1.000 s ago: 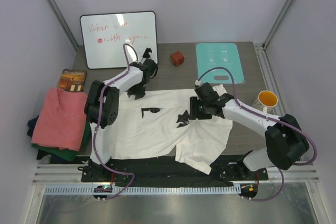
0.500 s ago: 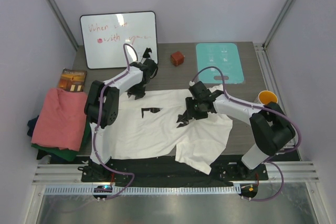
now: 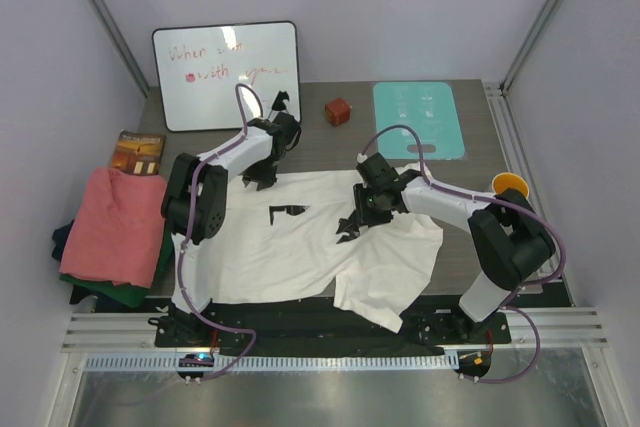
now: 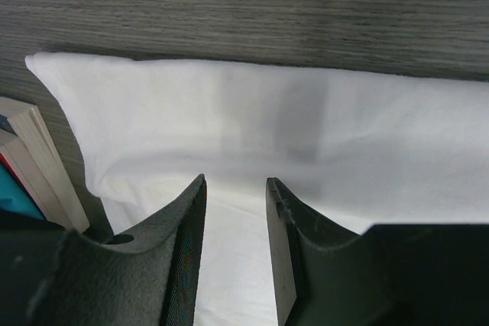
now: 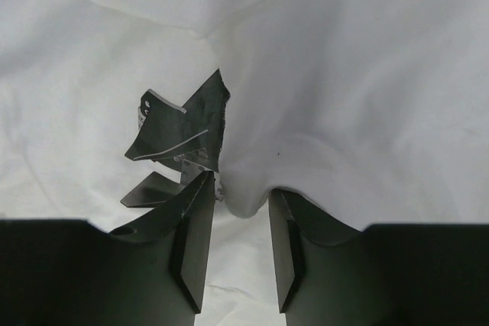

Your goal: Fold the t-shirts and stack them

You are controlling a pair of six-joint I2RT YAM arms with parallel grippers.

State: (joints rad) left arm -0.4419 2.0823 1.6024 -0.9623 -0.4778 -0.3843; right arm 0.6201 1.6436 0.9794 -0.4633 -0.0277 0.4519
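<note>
A white shirt (image 3: pixel 290 247) sprawls across the dark woodgrain worktop (image 3: pixel 340 142). The right hand (image 3: pixel 352 225) is closing on a fold of it. The left hand (image 3: pixel 262 179) is narrow; whether it grips, I cannot tell.

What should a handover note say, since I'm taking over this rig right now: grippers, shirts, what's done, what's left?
Left gripper: fingers narrowly apart at the white t-shirt's far-left edge; grip unclear.
Right gripper: closing on a fold near that shirt's middle.
The white t-shirt lies spread, rumpled, on the table. At the table's left, the salmon-pink t-shirt tops a pile over the dark green t-shirt and navy t-shirt.
Done: white one not yet folded.
Left: fold it, stack it.
</note>
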